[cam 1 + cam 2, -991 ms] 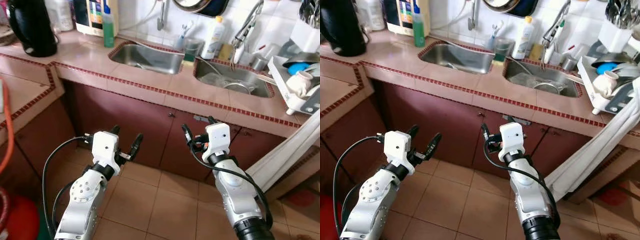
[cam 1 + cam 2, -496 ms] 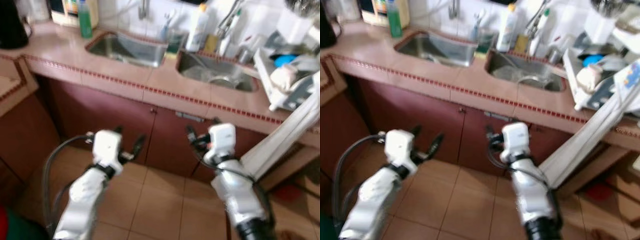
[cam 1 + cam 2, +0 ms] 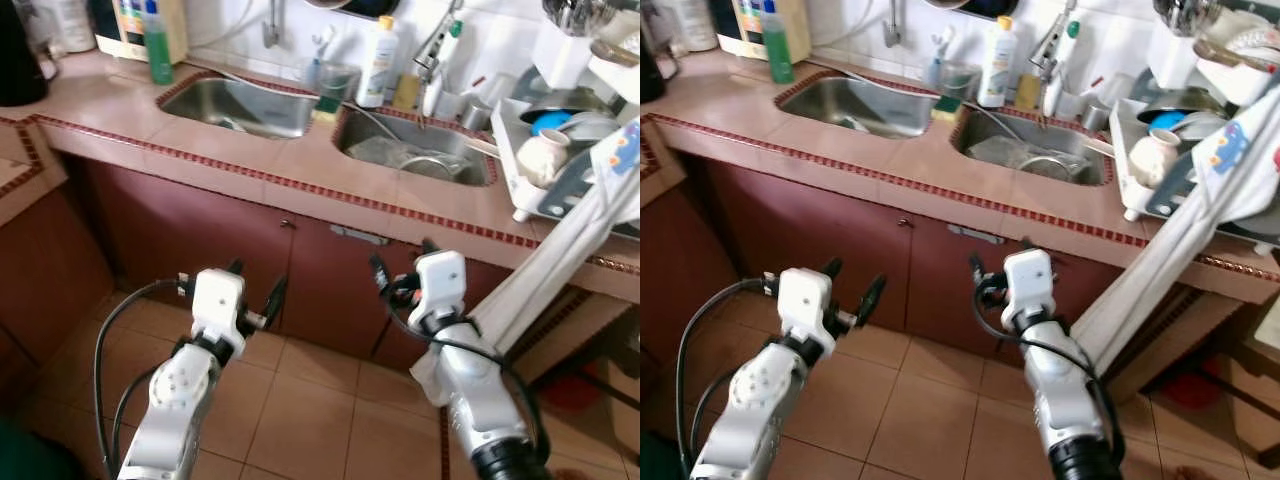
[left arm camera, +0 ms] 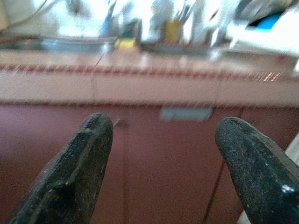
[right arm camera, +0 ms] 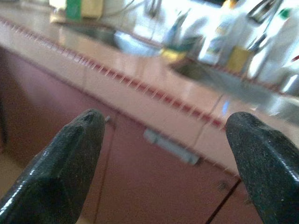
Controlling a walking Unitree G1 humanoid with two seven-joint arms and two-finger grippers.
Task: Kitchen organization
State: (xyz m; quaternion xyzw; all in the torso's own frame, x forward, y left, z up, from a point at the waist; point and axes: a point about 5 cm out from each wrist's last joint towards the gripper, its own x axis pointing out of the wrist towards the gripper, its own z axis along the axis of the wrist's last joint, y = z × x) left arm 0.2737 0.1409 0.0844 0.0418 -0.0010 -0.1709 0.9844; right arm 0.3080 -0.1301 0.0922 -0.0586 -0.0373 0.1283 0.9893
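Both end effectors hang in front of the robot at cupboard height, over the tan tiled floor (image 3: 320, 400), holding nothing. On the left end effector (image 3: 255, 285) the two black fingers stand apart, and the left wrist view shows the same wide gap between its fingertips (image 4: 96, 135). The right end effector (image 3: 400, 272) is also spread, its fingertips (image 5: 81, 133) set well apart in the right wrist view.

Ahead of them runs the pink-tiled bench (image 3: 290, 165) with a dark red mosaic border, above dark red cupboard doors (image 3: 190, 235). Two steel sink basins are sunk into it side by side: the left basin (image 3: 235, 105) and the right basin (image 3: 415, 155), which holds a round metal pot or lid. Between and behind them stand a white squeeze bottle with a yellow cap (image 3: 377, 62) and a clear cup of brushes (image 3: 322, 70). A green bottle (image 3: 159, 48) stands near the left basin's far corner. At the bench's right end a white dish rack (image 3: 560, 140) carries a blue bowl (image 3: 550, 120) and a cream jug (image 3: 545, 158). A pale cloth (image 3: 545, 280) hangs slanting down past the rack, just beside the right arm.
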